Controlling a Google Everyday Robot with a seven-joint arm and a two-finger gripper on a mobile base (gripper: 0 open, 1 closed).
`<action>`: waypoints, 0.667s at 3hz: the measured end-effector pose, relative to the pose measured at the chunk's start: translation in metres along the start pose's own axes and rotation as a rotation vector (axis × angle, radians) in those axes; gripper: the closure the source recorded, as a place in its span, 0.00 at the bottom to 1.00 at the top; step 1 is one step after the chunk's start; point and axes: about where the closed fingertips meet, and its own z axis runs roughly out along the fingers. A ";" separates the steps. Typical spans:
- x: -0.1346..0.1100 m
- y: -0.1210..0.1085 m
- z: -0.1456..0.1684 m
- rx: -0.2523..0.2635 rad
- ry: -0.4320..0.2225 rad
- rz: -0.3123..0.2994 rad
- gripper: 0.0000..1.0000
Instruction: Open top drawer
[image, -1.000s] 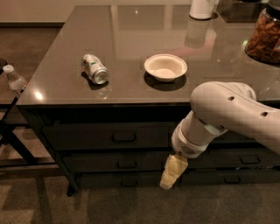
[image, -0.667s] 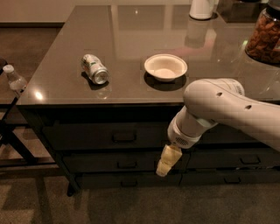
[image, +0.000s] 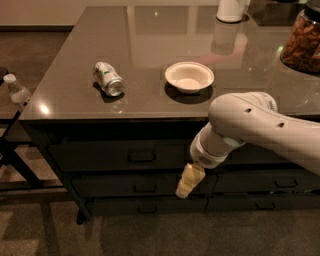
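Note:
The top drawer is the tallest dark front just under the table top, and it is closed. Its small loop handle sits at its centre. Two shallower dark drawers lie below it. My gripper, pale yellow at the end of the white arm, hangs in front of the drawer stack. It is to the right of the handle and a little lower, level with the second drawer, and does not touch the handle.
On the dark table top are a can lying on its side, a white bowl, a white container and a jar of nuts. A plastic bottle and dark frame legs stand at the left. The neighbouring drawer stack is on the right.
The gripper has moved a little to the left and upward, closer to the top drawer's handle. The drawer has not moved.

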 end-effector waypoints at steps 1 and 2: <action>-0.019 -0.027 0.014 0.059 -0.029 0.009 0.00; -0.032 -0.051 0.027 0.103 -0.038 0.008 0.00</action>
